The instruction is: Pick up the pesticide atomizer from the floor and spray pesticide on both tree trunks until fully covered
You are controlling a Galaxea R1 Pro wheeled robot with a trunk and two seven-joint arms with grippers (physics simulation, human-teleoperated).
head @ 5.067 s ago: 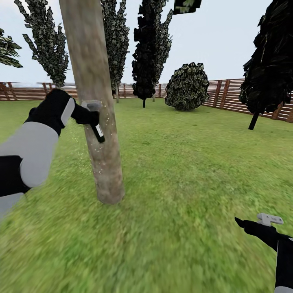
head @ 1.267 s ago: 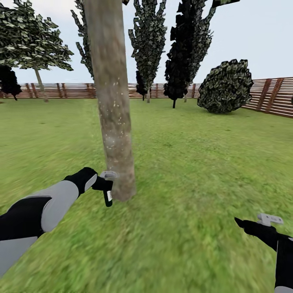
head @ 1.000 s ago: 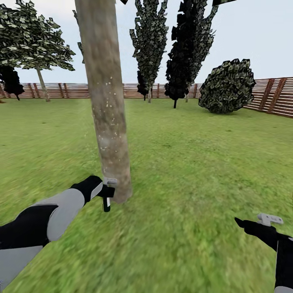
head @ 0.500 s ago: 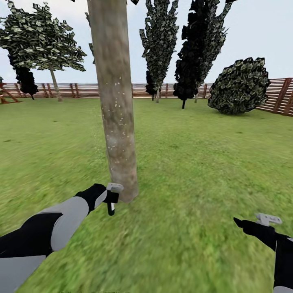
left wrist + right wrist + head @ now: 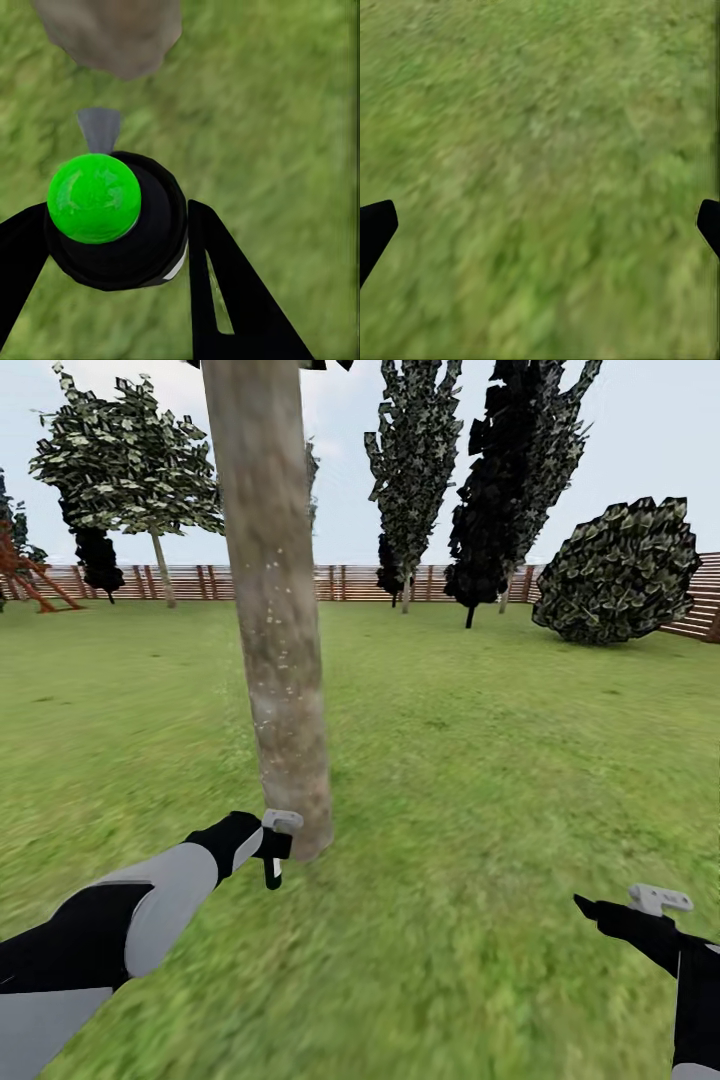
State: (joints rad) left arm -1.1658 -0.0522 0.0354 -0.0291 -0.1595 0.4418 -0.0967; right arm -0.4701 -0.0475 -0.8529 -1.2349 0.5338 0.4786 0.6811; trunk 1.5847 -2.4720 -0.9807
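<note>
A thick grey-brown tree trunk (image 5: 275, 610), dotted with pale specks, rises from the grass just left of centre in the head view. My left gripper (image 5: 277, 847) is low at the trunk's foot, shut on the pesticide atomizer (image 5: 270, 873), which hangs down black and slim. In the left wrist view the atomizer (image 5: 142, 240) shows a bright green cap between my two black fingers (image 5: 225, 300), and its grey nozzle points at the trunk's base (image 5: 112, 34). My right gripper (image 5: 615, 908) hovers low at the right over grass, open (image 5: 540, 225) and holding nothing.
Green lawn (image 5: 480, 760) spreads all round. A brown slat fence (image 5: 350, 582) closes the far side. Dark cypresses (image 5: 510, 470), a round bush (image 5: 622, 572) and a leafy tree (image 5: 130, 460) stand far back. A red-brown frame (image 5: 25, 575) is at far left.
The left gripper with the atomizer has come down from mid-trunk to the trunk's foot over five seconds. Lately the view has panned left, sliding the background right. The right arm holds still.
</note>
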